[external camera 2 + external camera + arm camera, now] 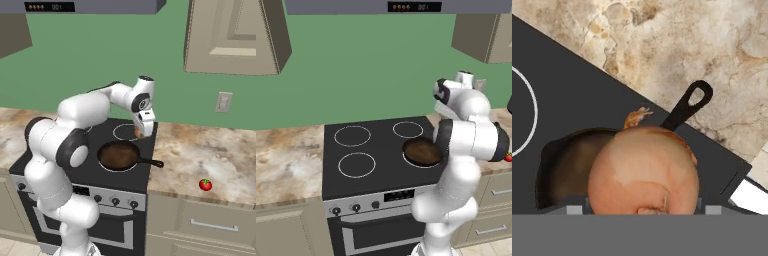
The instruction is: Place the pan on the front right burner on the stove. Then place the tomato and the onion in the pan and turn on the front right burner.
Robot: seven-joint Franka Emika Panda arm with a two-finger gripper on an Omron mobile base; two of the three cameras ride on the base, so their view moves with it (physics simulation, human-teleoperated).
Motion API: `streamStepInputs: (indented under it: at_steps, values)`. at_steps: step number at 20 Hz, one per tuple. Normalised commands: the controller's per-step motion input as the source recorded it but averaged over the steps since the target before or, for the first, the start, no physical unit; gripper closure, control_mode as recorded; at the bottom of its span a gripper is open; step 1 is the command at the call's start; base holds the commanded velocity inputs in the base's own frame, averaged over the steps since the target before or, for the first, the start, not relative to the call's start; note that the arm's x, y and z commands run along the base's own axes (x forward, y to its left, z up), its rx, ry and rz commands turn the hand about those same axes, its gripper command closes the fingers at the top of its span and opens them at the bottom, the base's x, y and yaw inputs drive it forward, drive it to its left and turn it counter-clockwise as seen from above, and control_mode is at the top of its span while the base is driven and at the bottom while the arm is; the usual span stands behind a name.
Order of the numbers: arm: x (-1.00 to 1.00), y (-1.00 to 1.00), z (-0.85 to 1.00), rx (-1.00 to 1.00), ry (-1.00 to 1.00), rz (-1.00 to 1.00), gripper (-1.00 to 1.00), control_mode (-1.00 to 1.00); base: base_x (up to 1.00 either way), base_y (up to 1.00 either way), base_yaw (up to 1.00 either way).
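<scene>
The pan (119, 155) sits on the stove (100, 172), over the front right burner (407, 156), whose white ring peeks out around the pan's near edge in the left base view. Its long black handle (150, 161) points away from the stove's middle toward the marbled worktop (200, 155) and ends about at the stove's edge; in the hand view the handle's looped end (698, 95) reaches out over the stone.

The gripper (142, 131) hangs above the stove, over the far right part of the pan, pointing down. It has hold of the onion (643, 172): in the hand view the pale tan-pink ball bulks large right in front of the camera, with the pan's brown inside (567, 167) showing beneath and beside it (the finger tips themselves show at the bottom edge, just either side of the onion, so the jaws stand as wide as the ball). In the right base view a small tan shape shows at the gripper's tip, clear of the pan.

The tomato (205, 184) lies on the worktop well to the right of the stove, near the worktop's front edge, apart from the pan. In the left base view a sliver of red (508, 157) shows past the arm's elbow.

The stove's other three rings stand bare, and the knobs (115, 201) line its silver front panel.
</scene>
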Motion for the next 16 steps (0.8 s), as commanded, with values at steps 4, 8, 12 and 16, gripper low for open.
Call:
streamStepInputs:
  at_steps: [4, 8, 12, 16]
  values:
    - [-0.76, 0.46, 0.14, 0.0, 0.02, 0.0, 1.0, -1.0, 0.0, 0.0, 0.0]
    - [-0.28, 0.44, 0.01, 0.0, 0.0, 0.0, 1.0, -1.0, 0.0, 0.0, 0.0]
    - [0.07, 0.37, -0.01, 0.0, -0.05, 0.0, 1.0, -1.0, 0.0, 0.0, 0.0]
    - [0.15, 0.28, -0.07, 0.0, -0.01, 0.0, 1.0, -1.0, 0.0, 0.0, 0.0]
